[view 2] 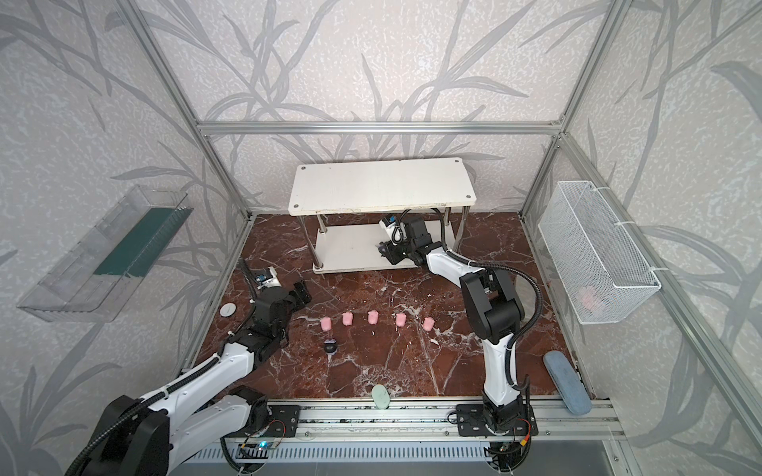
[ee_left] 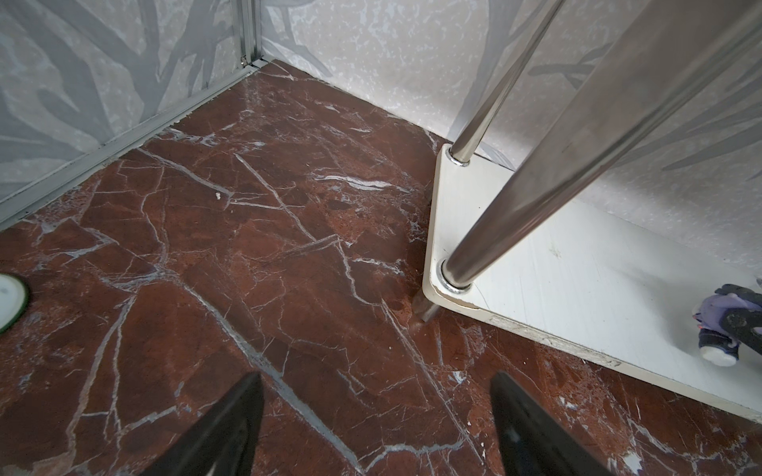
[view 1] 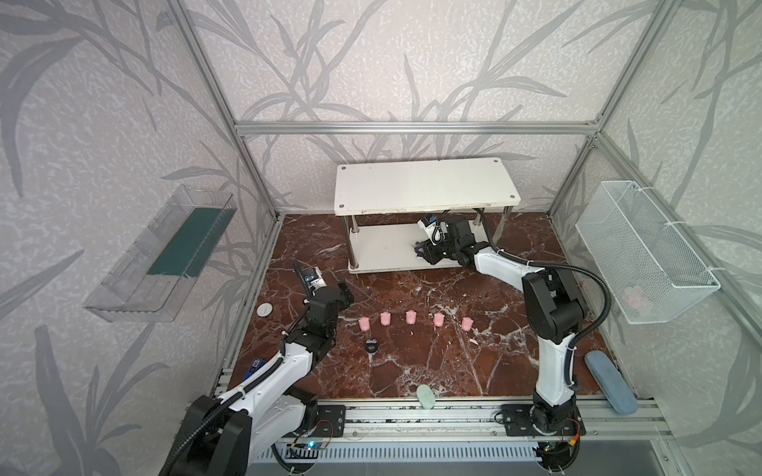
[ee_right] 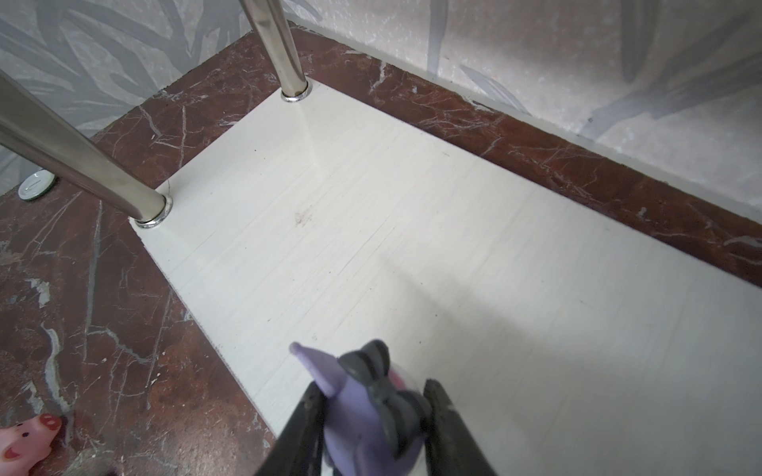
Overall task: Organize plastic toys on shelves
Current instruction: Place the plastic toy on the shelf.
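1. Between the two boards of the shelves point(view 1: 412, 185), the right gripper point(ee_right: 373, 393) pinches the purple figurine point(ee_right: 350, 383) in narrowed jaws, over the lower board point(ee_right: 371, 198) near its middle.
2. Its lilac pointed tip aims away from the claw, toward the chrome posts point(ee_right: 103, 173); its long axis is unclear (the fingers cover the body).
3. The left gripper point(ee_left: 375, 379) gapes wide and empty above the marble floor point(ee_left: 247, 247), beside the rack's left end.
4. Five pink pigs point(view 1: 411, 317) stand in a row in front of the rack; a black figurine point(view 1: 372, 347) sits just beside the leftmost.
5. The top board overhangs the right claw; a white disc point(view 1: 265, 309) and a green oval point(view 1: 425, 396) lie well apart.
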Controlling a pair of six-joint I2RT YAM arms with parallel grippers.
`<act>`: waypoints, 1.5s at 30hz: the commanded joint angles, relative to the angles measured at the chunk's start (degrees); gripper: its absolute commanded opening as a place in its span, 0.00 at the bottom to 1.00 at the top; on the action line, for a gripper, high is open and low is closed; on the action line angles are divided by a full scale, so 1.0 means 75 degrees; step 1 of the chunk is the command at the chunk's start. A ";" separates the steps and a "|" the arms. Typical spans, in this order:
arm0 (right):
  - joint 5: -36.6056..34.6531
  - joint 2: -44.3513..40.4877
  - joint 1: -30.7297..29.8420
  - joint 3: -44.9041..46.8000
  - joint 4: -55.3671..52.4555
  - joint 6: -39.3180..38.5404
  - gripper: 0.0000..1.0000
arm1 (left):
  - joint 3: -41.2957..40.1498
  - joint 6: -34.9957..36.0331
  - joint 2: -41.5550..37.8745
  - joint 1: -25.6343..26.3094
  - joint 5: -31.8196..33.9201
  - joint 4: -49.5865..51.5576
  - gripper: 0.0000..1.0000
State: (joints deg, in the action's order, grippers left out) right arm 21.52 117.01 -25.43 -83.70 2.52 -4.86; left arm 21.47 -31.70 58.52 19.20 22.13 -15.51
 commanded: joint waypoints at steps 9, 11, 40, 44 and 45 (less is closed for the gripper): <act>-0.0145 0.0391 0.0086 -0.0574 -0.0449 -0.0331 0.27 | -0.0064 -0.0035 -0.0012 -0.0071 0.0077 -0.0094 0.84; -0.0219 0.0431 0.0098 -0.0611 -0.0517 -0.0398 0.27 | -0.0051 -0.0032 -0.0011 -0.0089 0.0057 -0.0091 0.84; -0.0636 0.0307 0.0189 -0.0515 -0.0551 -0.0418 0.46 | -0.0109 -0.0094 -0.0002 -0.0146 0.0015 -0.0113 0.84; -0.0643 0.0220 0.0192 -0.0401 -0.0444 -0.0389 0.47 | -0.0103 -0.0096 0.0002 -0.0149 0.0016 -0.0112 0.84; -0.0622 0.0208 0.0197 -0.0384 -0.0430 -0.0369 0.47 | -0.0112 -0.0097 -0.0002 -0.0153 0.0016 -0.0106 0.84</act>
State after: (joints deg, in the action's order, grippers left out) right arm 16.93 120.18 -24.25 -87.13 -1.19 -7.40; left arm 21.47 -31.73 58.57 18.31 21.96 -15.51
